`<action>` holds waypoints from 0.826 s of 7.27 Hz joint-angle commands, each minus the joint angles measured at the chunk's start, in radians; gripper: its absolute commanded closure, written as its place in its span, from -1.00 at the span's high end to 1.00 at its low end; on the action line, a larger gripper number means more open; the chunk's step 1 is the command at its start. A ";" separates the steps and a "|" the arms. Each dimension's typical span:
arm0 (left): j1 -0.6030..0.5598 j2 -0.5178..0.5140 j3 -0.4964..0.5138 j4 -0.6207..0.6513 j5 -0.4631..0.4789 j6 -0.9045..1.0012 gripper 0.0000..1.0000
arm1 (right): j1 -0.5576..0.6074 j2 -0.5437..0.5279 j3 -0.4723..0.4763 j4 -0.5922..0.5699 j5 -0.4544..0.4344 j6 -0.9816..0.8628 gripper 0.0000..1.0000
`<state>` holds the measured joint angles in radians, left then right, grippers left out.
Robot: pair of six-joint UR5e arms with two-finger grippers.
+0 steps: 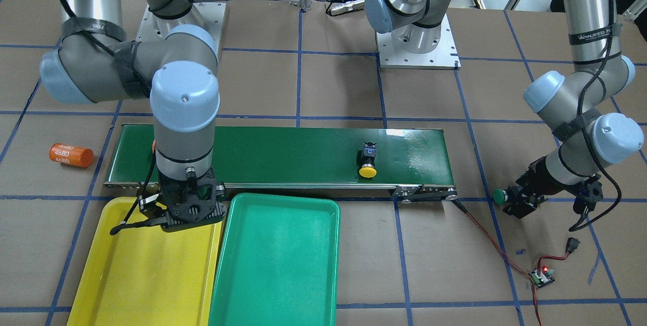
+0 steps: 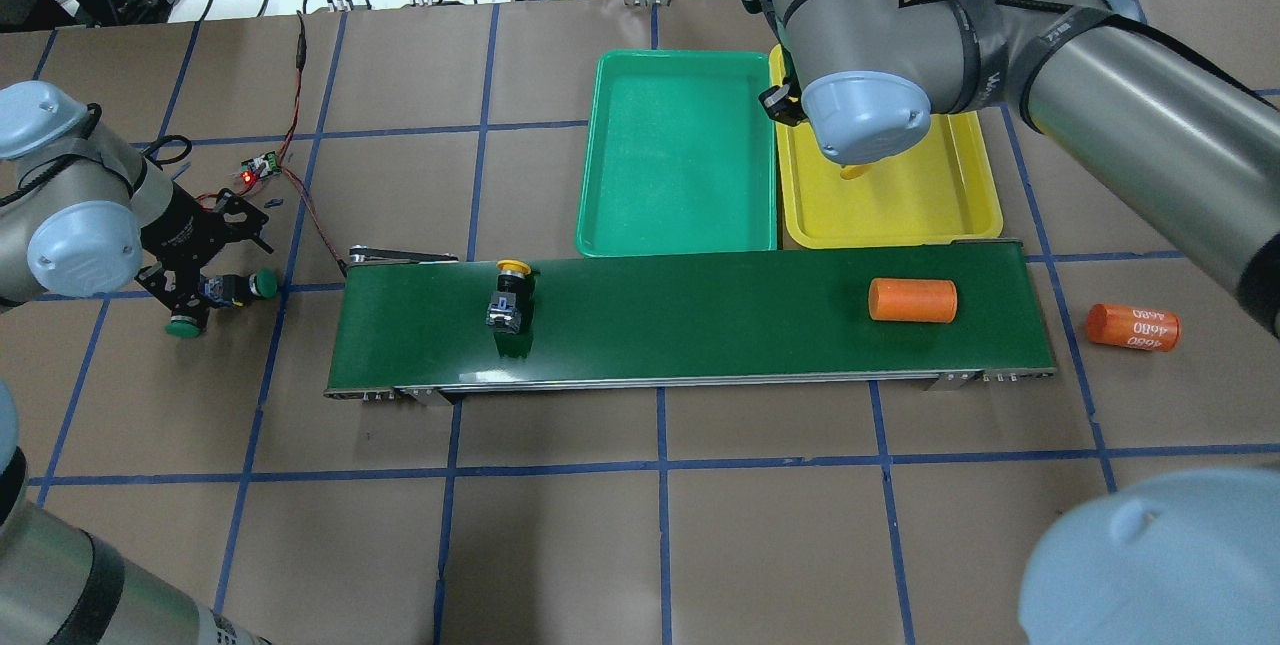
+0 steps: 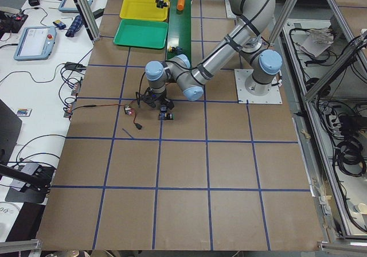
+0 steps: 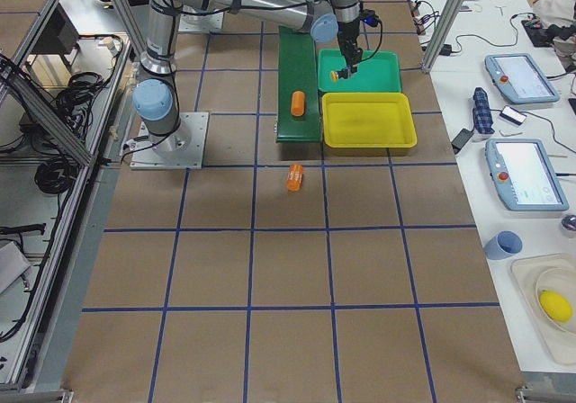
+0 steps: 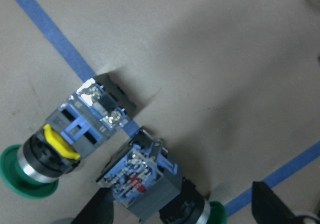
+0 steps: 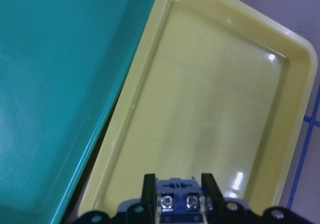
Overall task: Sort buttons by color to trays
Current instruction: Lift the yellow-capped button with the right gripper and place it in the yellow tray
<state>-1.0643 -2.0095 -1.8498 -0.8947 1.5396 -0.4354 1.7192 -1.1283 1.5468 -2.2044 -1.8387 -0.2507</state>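
My right gripper (image 6: 175,196) hangs over the yellow tray (image 2: 900,210), shut on a yellow button (image 6: 176,202); its yellow cap shows under the wrist (image 4: 336,75). The green tray (image 2: 680,165) sits beside the yellow tray and holds nothing. Another yellow button (image 2: 505,295) lies on the conveyor belt (image 2: 700,325). Past the belt's end, two green buttons (image 5: 75,134) (image 5: 145,184) lie side by side on the table. My left gripper (image 5: 185,214) is low over them and open. Its fingers (image 5: 267,209) straddle the nearer green button, with a gap on one side.
An orange cylinder (image 2: 912,300) lies on the belt near the trays; a second, marked 4680 (image 2: 1132,326), lies on the table beyond the belt's end. A small circuit board (image 2: 258,170) with red wires sits close to the left arm.
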 commanded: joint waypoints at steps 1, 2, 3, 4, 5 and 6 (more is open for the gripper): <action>0.007 -0.008 -0.011 -0.001 -0.013 -0.009 1.00 | -0.041 0.111 -0.002 -0.159 -0.005 -0.087 -1.00; 0.009 -0.005 -0.011 -0.009 -0.010 -0.038 1.00 | -0.067 0.119 -0.001 -0.158 0.004 -0.087 -0.61; 0.007 0.003 -0.011 -0.015 -0.004 -0.043 1.00 | -0.078 0.134 0.009 -0.164 0.015 -0.076 0.15; 0.007 0.009 0.003 -0.039 0.000 -0.043 1.00 | -0.081 0.149 0.010 -0.210 0.051 -0.064 0.89; 0.007 0.009 0.004 -0.041 0.002 -0.043 1.00 | -0.081 0.153 0.012 -0.219 0.094 -0.055 1.00; 0.003 0.011 0.004 -0.041 0.000 -0.045 1.00 | -0.079 0.153 0.013 -0.216 0.098 -0.055 1.00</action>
<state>-1.0578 -2.0012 -1.8477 -0.9316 1.5398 -0.4783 1.6400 -0.9798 1.5577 -2.4130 -1.7640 -0.3104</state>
